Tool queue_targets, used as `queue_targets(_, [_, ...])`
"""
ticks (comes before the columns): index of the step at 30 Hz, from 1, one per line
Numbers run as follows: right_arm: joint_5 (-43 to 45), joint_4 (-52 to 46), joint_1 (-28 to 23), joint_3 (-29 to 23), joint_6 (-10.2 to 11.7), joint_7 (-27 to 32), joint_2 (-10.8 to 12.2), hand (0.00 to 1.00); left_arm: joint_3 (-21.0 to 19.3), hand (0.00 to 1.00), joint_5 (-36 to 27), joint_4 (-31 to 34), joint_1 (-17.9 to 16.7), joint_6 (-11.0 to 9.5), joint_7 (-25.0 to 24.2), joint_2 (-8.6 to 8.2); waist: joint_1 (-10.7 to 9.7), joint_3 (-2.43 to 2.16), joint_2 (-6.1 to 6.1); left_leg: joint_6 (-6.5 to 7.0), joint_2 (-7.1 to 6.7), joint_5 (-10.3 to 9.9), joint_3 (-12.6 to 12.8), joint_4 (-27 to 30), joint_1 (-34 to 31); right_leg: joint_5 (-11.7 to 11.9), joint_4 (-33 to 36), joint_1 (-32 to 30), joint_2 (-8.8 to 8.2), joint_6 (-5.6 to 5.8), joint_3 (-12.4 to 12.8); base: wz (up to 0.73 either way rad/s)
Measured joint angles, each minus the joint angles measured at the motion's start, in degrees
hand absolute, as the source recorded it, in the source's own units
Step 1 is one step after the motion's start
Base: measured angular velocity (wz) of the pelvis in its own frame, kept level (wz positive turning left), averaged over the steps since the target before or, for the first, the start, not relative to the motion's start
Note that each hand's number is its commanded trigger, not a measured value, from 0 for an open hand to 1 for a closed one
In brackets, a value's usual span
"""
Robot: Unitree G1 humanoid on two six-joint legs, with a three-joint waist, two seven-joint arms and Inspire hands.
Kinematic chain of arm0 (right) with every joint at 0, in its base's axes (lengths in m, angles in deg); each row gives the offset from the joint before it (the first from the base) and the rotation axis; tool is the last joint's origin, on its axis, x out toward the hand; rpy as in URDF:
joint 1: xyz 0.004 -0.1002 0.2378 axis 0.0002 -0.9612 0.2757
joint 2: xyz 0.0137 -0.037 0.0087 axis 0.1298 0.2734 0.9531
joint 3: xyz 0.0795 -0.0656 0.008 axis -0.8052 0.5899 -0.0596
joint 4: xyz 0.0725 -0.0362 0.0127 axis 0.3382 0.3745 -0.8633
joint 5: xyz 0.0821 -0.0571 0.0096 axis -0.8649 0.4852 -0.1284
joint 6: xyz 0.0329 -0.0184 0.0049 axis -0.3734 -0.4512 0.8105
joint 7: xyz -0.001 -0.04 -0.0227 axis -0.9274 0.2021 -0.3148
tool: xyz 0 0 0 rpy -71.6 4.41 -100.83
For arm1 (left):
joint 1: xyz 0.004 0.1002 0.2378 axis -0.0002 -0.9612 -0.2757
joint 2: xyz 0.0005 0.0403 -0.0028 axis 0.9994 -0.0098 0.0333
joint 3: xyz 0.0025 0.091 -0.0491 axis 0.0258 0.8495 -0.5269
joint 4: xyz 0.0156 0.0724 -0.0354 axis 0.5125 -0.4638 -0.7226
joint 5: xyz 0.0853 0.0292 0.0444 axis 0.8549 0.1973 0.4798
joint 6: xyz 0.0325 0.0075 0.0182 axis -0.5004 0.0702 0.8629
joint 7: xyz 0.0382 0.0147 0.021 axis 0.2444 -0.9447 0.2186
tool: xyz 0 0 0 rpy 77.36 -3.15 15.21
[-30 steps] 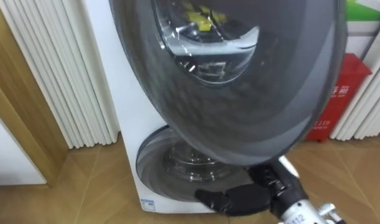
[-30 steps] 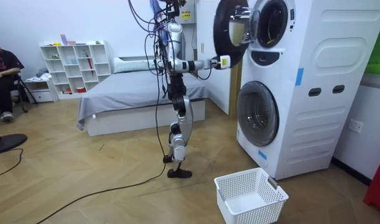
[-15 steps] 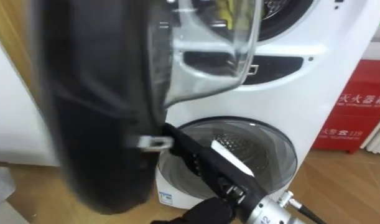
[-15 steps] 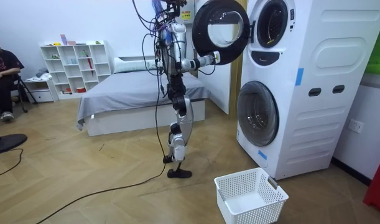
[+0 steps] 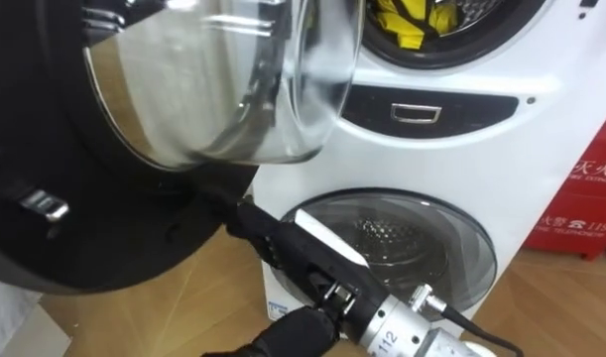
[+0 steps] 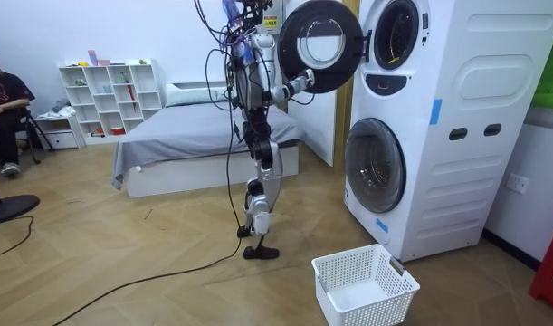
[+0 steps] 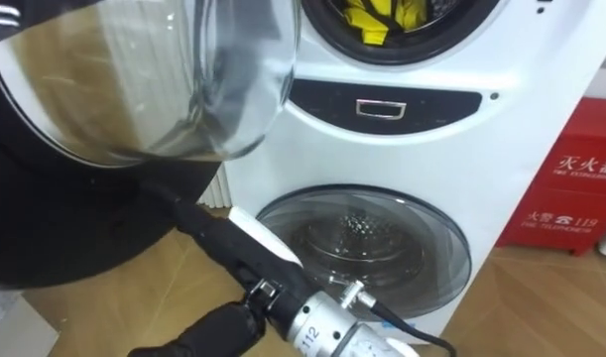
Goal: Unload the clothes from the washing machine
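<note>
As robot stands facing the stacked washing machines (image 6: 457,127), upper door (image 5: 104,238) hangs wide open, glass bowl twd camera. R robot hand (image 5: 283,243) reaches up-left to door's lower rim, fingers straight, relaxed, grasping nothing; tips lie against the dark rim. Yellow clothes (image 5: 407,25) sit inside upper drum, right of door, untouched. Lower porthole (image 5: 402,248) below door, closed. White laundry basket (image 6: 364,285) on floor, well below door.
</note>
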Motion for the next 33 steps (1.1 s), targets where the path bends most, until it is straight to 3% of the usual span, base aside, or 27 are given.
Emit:
queue_targets(17, [3.1, 0.0, -0.6, 1.3, 0.0, -0.4, -0.3, 0.0, 0.4, 0.0, 0.0, 0.0, -0.6, 0.0, 1.2, -0.02, -0.4, -0.12, -0.98, 0.01, -0.14, 0.0, 0.1, 0.5, 0.0, 0.0, -0.2, 0.5, -0.07, 0.15, 0.2, 0.0])
queue_targets(20, [6.3, 0.0, -1.1, -0.4, 0.0, 1.2, -0.6, 0.0, -0.8, 0.0, 0.0, 0.1, -1.4, 0.0, 1.4, 0.03, -1.8, 0.02, -0.94, 0.01, -0.13, 0.0, -0.3, 0.6, 0.0, 0.0, -0.2, 0.8, -0.09, 0.15, 0.1, 0.13])
queue_targets(22, [9.7, 1.9, -3.3, -3.0, 1.0, 4.1, -1.4, 0.0, -1.0, 0.0, 0.0, 0.0, -1.9, 0.2, 1.5, -0.05, -2.8, 0.37, -0.81, 0.02, -0.1, 0.0, 0.4, 0.5, 0.9, 0.0, -0.3, 1.7, -0.12, 0.19, 0.5, 0.08])
queue_targets(26, [16.3, 5.0, -6.6, -9.5, 0.9, 8.5, -2.9, 0.0, -4.3, 0.0, 0.0, 0.0, -2.8, -0.1, 2.8, -0.1, -5.0, 0.44, -1.2, 0.02, -0.29, 0.0, 0.4, 0.4, 0.9, -0.1, -0.6, 2.1, -0.34, 0.4, 0.4, 0.08])
queue_targets(29, [20.3, 5.1, -7.1, -16.1, 0.9, 13.2, -5.2, 0.0, -6.1, 0.0, 0.0, 0.0, -3.7, 0.1, 3.0, -0.12, -6.3, 0.35, -1.28, 0.04, -0.38, 0.0, 0.7, 0.4, 1.0, -0.1, -1.0, 2.2, -0.29, 0.53, 1.1, -0.06])
queue_targets(33, [26.1, 5.0, -6.9, -21.3, 0.9, 19.9, -5.2, 0.0, -7.3, 0.0, -0.1, 0.0, -3.7, 0.9, 3.1, -0.57, -6.5, -0.07, -1.72, 0.06, -0.24, 0.0, 2.1, 0.2, 1.9, -0.1, -1.0, 2.3, 0.06, 0.57, 3.0, -0.19])
